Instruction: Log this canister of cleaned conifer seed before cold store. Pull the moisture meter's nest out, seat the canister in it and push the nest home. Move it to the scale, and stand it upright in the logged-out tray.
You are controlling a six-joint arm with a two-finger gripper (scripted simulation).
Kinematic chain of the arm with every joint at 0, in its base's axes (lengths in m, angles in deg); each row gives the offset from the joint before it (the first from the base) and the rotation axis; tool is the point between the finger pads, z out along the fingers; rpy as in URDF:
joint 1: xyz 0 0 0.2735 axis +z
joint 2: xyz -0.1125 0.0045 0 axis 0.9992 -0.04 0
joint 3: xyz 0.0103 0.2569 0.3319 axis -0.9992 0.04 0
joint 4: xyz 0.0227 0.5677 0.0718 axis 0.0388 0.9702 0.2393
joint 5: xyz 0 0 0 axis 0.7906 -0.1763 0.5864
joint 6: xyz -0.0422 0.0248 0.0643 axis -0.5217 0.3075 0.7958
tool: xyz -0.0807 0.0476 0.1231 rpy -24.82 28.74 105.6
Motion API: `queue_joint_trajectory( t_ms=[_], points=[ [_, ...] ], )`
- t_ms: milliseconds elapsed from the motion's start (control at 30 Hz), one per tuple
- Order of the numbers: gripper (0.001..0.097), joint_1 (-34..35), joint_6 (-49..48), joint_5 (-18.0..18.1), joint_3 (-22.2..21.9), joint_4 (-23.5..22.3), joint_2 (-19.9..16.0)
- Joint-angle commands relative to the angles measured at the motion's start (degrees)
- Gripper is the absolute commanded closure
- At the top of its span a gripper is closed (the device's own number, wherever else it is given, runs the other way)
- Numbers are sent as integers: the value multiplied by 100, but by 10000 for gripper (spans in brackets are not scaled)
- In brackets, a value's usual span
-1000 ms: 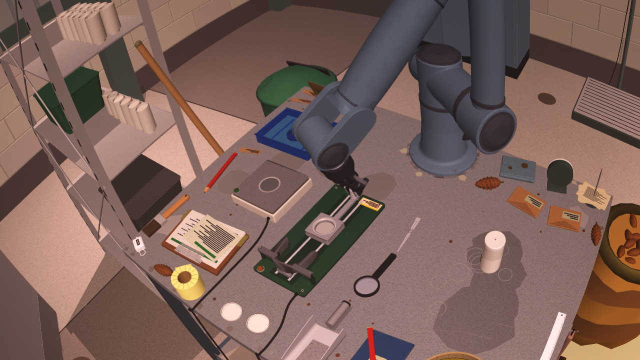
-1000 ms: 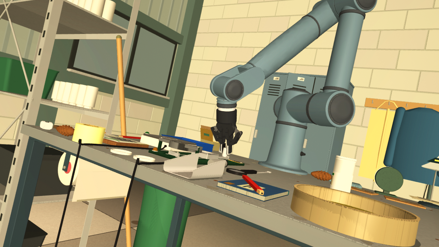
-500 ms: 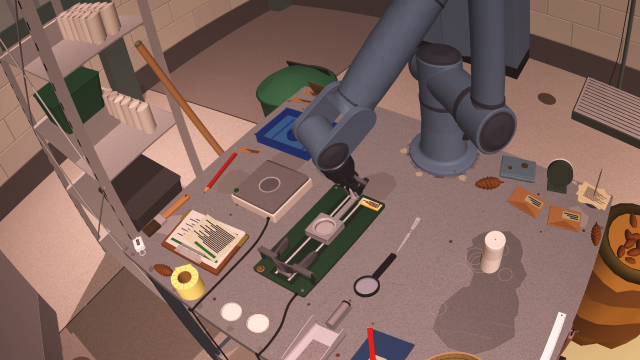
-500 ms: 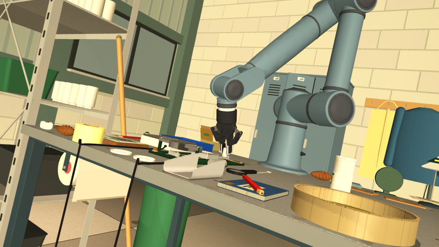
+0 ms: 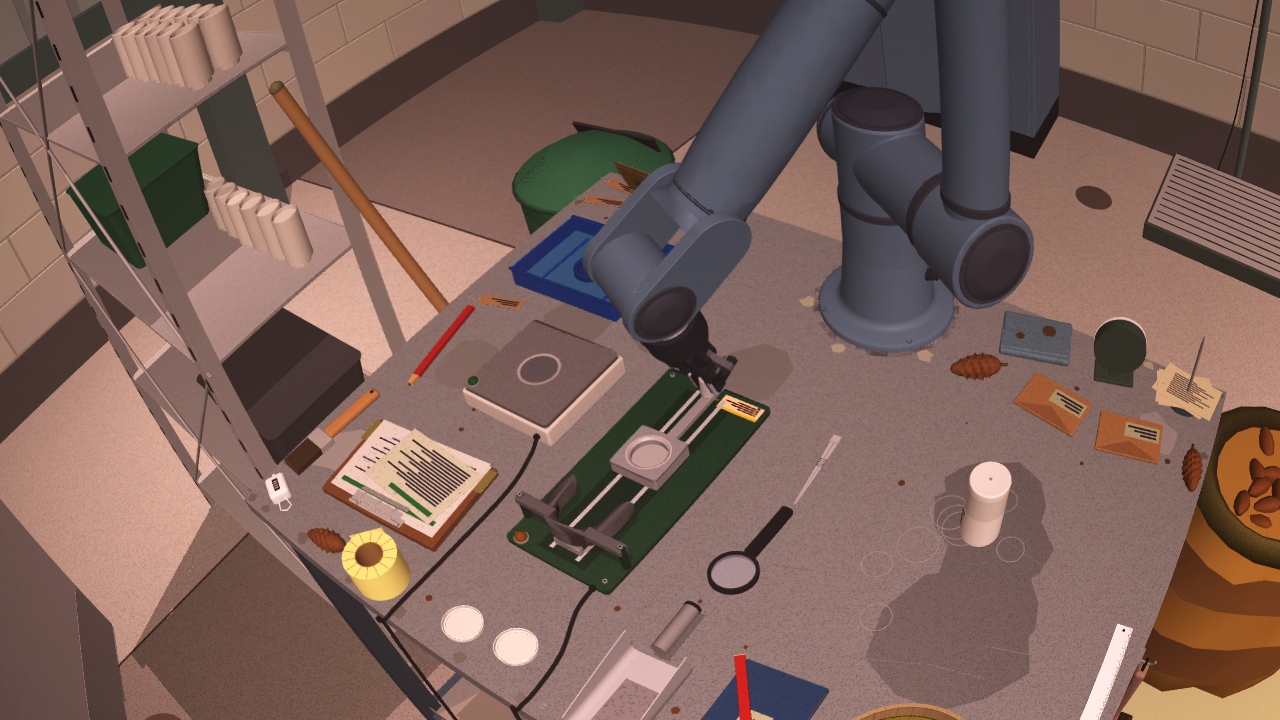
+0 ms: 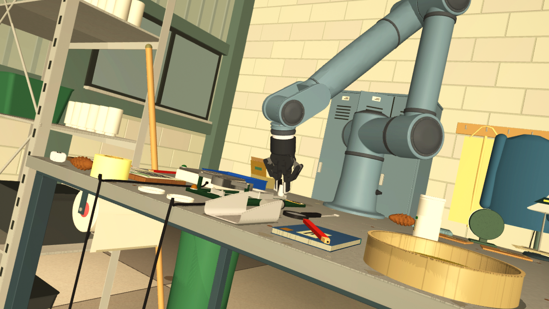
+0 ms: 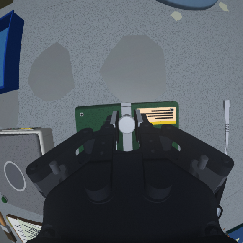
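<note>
The blue logged-out tray at the far side of the bench is partly hidden behind my arm. On the green base of the moisture meter the grey square nest sits midway along its two rails, empty, and at the far end of the base my gripper is closed on the nest's round white pull knob, beside a yellow label. The white seed canister stands upright on the right of the bench, well away from the gripper. The scale with its ringed grey plate lies left of the meter.
A metal shelf rack stands along the bench's left edge. A clipboard, tape roll and red pencil lie near the scale. A magnifier, tweezers, scoop and notebook lie towards the front edge.
</note>
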Motion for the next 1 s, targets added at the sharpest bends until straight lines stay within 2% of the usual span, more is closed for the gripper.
queue_joint_trajectory(
  t_ms=[0,400,967],
  points=[
    [901,0,0,-6,-4,-2,2],
    [891,0,1,-7,-7,-2,0],
    [551,0,1,-7,-7,-2,0]
  ],
)
